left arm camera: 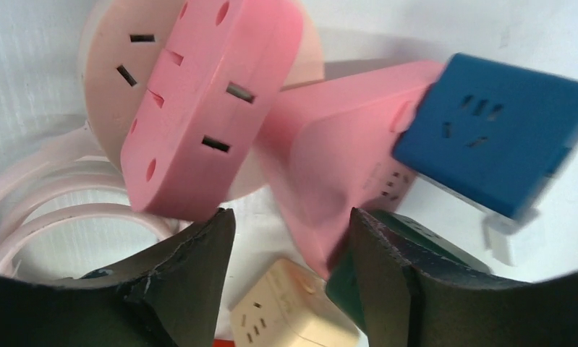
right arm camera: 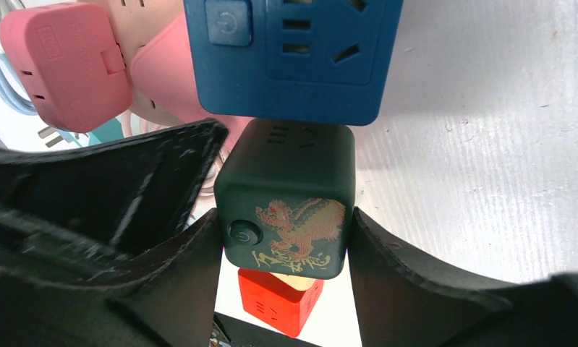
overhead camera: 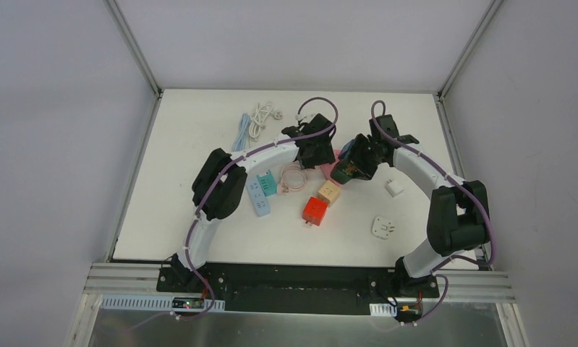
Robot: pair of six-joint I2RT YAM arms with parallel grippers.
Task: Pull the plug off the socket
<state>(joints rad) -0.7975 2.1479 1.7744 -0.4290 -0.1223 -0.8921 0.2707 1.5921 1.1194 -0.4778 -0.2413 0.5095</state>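
Right gripper (right arm camera: 282, 238) clamped on dark green cube (right arm camera: 286, 188), a pad on each side. Left gripper (left arm camera: 293, 238) spread, nothing between fingers. Pink adapter (left arm camera: 199, 108) just past its tips, second pink block (left arm camera: 329, 159) beside it.

Risks:
- pads probably slip on smooth cube sides under pull
- whole cluster may drag if left grabs nothing
- arms crowded, may collide

Blue cube (right arm camera: 293, 58) stands a little apart from green cube; cannot tell which piece is plugged where.
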